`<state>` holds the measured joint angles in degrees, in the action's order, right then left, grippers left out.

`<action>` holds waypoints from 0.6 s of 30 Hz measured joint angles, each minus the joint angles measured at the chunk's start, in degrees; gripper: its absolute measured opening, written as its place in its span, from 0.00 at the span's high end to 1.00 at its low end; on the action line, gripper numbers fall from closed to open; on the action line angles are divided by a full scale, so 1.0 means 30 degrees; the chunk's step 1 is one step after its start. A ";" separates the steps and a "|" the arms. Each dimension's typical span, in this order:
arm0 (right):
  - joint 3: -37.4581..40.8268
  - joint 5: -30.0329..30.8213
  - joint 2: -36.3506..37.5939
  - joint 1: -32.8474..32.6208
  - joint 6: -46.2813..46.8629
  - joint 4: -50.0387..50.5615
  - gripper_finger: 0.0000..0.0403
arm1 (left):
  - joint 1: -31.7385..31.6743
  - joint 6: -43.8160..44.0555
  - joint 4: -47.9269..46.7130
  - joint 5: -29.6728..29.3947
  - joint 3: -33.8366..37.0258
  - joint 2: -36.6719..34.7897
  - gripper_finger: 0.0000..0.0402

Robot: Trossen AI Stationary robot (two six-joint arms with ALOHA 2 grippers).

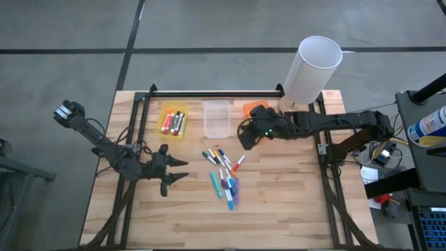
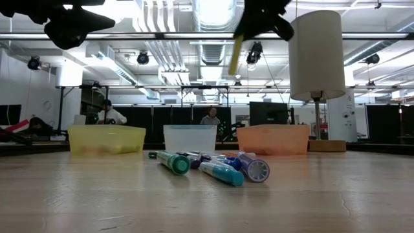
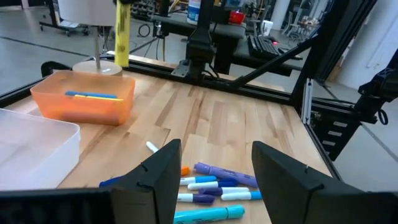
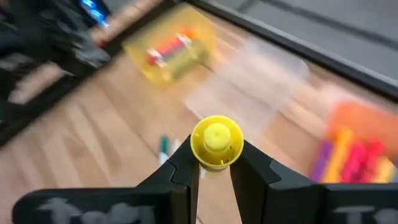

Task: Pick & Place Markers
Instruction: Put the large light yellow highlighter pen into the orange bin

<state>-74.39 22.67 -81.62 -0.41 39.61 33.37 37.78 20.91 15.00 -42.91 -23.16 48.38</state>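
Several markers (image 1: 224,176) in many colours lie in a loose pile on the wooden table, in the middle. My right gripper (image 1: 246,139) hangs above the table between the pile and the orange bin (image 1: 251,107), shut on a yellow marker (image 2: 236,55). That marker shows end-on in the right wrist view (image 4: 216,142). My left gripper (image 1: 175,174) waits open to the left of the pile with nothing between its fingers (image 3: 216,149). More markers lie in the yellow bin (image 1: 173,120) and in the orange bin (image 4: 360,152). My right gripper pinches the yellow marker between its two fingers near the marker's upper end (image 4: 214,163). The fingers come slanting down from the table's right side and lie across the marker. It hangs nearly upright below them (image 2: 234,65), well clear of the table.
Three bins stand in a row at the far side: yellow, clear (image 1: 217,118) and orange. A tall white cylinder (image 1: 313,66) on a stand rises behind the orange bin. Bare wood lies toward the near edge. People sit in the room beyond (image 2: 210,118).
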 joint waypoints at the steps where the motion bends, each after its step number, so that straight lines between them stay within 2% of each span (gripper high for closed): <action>1: 0.0000 -0.0007 0.0000 0.0149 0.0279 0.0606 0.84 | 0.0000 -0.0002 0.0000 0.0003 0.0000 0.0000 0.53; 9: 0.0000 -0.1113 0.0015 0.1891 0.1747 0.3377 0.84 | 0.0000 -0.0063 0.0000 -0.0002 0.0007 0.0000 0.53; 14: 0.0000 -0.2120 -0.0101 0.3763 0.2492 0.4847 0.84 | 0.0000 -0.0059 -0.0001 -0.0002 0.0015 0.0000 0.53; 18: 0.0000 -0.2055 -0.0491 0.5085 0.2249 0.5578 0.84 | 0.0000 -0.0017 -0.0015 -0.0002 0.0022 0.0001 0.53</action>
<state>-74.39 16.50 -83.10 14.84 46.35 50.10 37.78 20.86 14.96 -42.92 -23.09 48.38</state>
